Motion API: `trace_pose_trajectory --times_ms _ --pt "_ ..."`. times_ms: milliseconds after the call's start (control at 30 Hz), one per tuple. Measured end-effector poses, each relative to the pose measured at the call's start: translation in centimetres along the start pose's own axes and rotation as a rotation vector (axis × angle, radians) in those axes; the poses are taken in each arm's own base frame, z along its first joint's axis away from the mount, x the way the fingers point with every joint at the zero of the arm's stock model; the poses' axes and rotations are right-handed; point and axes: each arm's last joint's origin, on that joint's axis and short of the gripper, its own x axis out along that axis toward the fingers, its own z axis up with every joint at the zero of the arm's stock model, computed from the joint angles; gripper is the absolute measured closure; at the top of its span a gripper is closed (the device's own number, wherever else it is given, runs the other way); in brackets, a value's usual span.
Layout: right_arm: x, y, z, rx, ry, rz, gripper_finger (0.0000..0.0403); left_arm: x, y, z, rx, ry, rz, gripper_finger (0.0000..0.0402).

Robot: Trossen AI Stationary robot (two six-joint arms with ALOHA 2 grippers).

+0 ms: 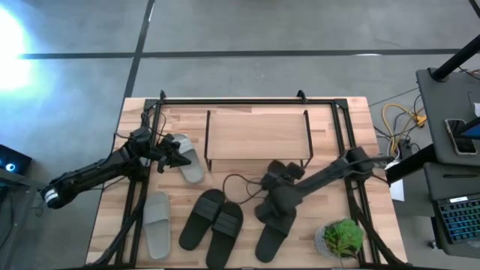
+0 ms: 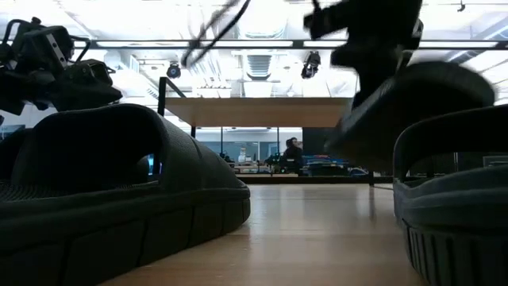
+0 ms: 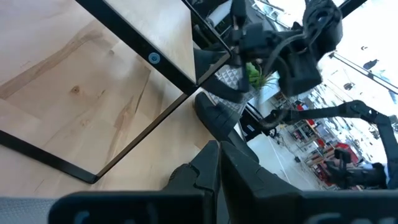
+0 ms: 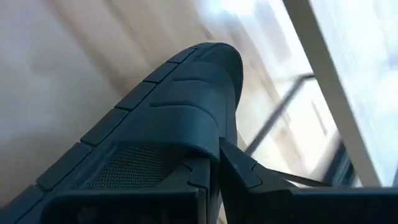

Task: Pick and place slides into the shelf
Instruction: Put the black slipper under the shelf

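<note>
Six slides: we count four black and two light grey, five in front of the shelf (image 1: pixel 257 133), one beside its left end and none on its top board.
Right hand (image 1: pixel 271 180): clenched on a black slide (image 2: pixel 405 103), held tilted clear of the tabletop (image 1: pixel 352 112), just in front of the shelf's right half; the wrist view shows the strap's side pinched between the fingers (image 4: pixel 242 171).
Left hand (image 1: pixel 174 155): fingers pressed together, at the upper grey slide (image 1: pixel 187 159) beside the shelf's left end; we cannot tell whether it grips that slide.
Second grey slide (image 1: pixel 157 223): flat near the front left of the tabletop.
Black pair (image 1: pixel 211 223): side by side, touching, at front centre.
Fourth black slide (image 1: pixel 271 238): flat, under the right arm, near the potted plant (image 1: pixel 341 236).
Writing: none that we can read on slides, shelf or arms.
Surface: light wood tabletop with visible grain; black metal frame rails run along its back and sides.
Shelf: light wood board on thin black legs, standing at back centre.
Room: grey concrete floor (image 1: pixel 262 30) with dark seams; yellow cables (image 1: pixel 397 120) and a laptop (image 1: pixel 457 217) lie right of the tabletop; the low view shows bright ceiling lights and a person (image 2: pixel 292 155) far behind.
</note>
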Motion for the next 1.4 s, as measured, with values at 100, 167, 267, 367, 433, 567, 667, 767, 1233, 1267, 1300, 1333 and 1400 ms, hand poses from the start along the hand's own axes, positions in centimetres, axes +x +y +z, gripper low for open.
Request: trace_pose_trajectory --times_ms 100,167,267,367,433,567,667,767,1233,1267,1300,1333,1400 --pt "1.5 0.8 0.7 0.007 -0.001 -0.060 0.0392 0.0 0.0 0.0 0.000 0.000 0.000 0.0402" --pt "2.3 1.3 0.9 -0.023 -0.013 -0.091 0.0392 0.0 0.0 0.0 -0.001 0.000 0.001 0.0402" --pt "3.5 1.7 1.0 -0.071 -0.030 -0.144 0.0392 0.0 0.0 0.0 0.001 0.000 0.000 0.0402" --pt "4.5 1.5 0.8 -0.105 -0.026 -0.192 0.0391 0.0 0.0 0.0 -0.002 0.001 0.001 0.0402" --pt "5.3 1.2 0.6 -0.115 -0.009 -0.216 0.0391 0.0 0.0 0.0 0.001 -0.001 0.000 0.0402" --pt "6.5 0.5 0.4 -0.141 0.018 -0.252 0.0391 0.0 0.0 0.0 0.000 0.000 0.000 0.0402" --pt "7.3 0.0 0.5 -0.182 0.031 -0.279 0.0390 0.0 0.0 0.0 0.000 0.000 0.000 0.0402" --pt "8.0 -0.6 0.7 -0.248 0.063 -0.297 0.0390 0.0 0.0 0.0 -0.001 0.001 0.001 0.0402" --pt "8.9 -0.8 0.7 -0.225 0.058 -0.254 0.0370 0.0 0.0 0.0 0.000 0.000 0.000 0.0402" --pt "8.9 -0.8 0.8 -0.222 0.055 -0.251 0.0362 0.0 0.0 0.0 0.000 0.000 0.000 0.0402" --pt "9.0 -0.8 0.7 -0.222 0.057 -0.252 0.0353 0.0 0.0 0.0 0.000 0.000 0.000 0.0402" --pt "9.1 -0.9 0.7 -0.225 0.062 -0.256 0.0344 0.0 0.0 0.0 0.000 0.000 0.000 0.0402" --pt "9.2 -1.0 0.6 -0.235 0.070 -0.266 0.0326 0.0 0.0 0.0 -0.002 0.001 0.001 0.0402"
